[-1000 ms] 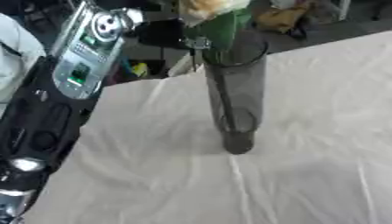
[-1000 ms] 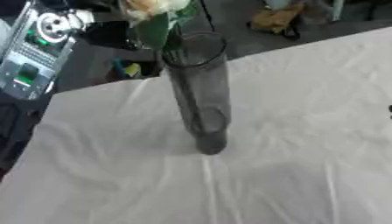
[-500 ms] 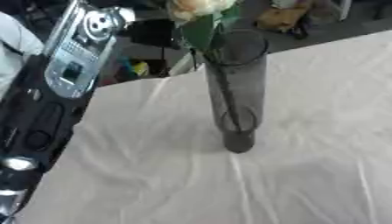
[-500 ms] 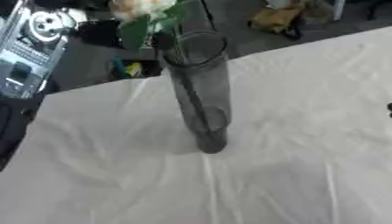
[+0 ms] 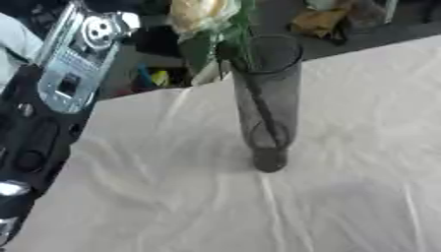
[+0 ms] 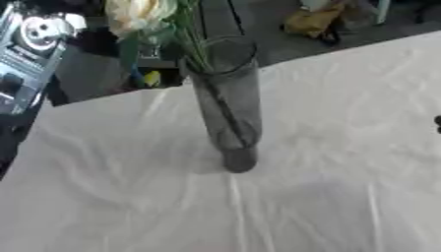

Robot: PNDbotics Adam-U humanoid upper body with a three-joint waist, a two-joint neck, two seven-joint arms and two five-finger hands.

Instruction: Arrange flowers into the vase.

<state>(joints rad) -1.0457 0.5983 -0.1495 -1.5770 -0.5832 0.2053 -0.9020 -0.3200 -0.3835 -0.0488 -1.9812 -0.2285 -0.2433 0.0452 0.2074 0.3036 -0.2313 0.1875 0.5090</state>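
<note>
On the white cloth (image 5: 172, 197), a tall smoky-grey glass vase (image 5: 267, 103) is seen standing upright, round base touching the fabric, open rim at the far end. One flower (image 5: 200, 15) is seated in it: pale cream-yellow bloom, blurred, sitting just above and left of the vase rim. Green leaves (image 5: 226, 42) are bunched at the rim, partly spilling over its left side. A thin dark stem (image 5: 258, 106) is visible through the glass, running diagonally from the rim's left side down toward the base.

Cloth is creased, with a fold line running from the vase base toward the near edge. A faint shadow is cast left of the vase.

Left of the vase, the robot's left arm (image 5: 51, 98) is seen along the frame edge: black casing with a silver joint housing (image 5: 82, 51) toward the top. Left hand itself cannot be made out; finger state cannot be told. Right hand: only a small dark speck (image 6: 437, 123) at the edge, right of the vase, in the right eye view; what it is cannot be told.

Beyond the cloth's far edge, behind the vase, dark floor with yellowish clutter (image 5: 323, 22) is visible, too blurred to identify.

No brand, label or writing can be read on anything.
</note>
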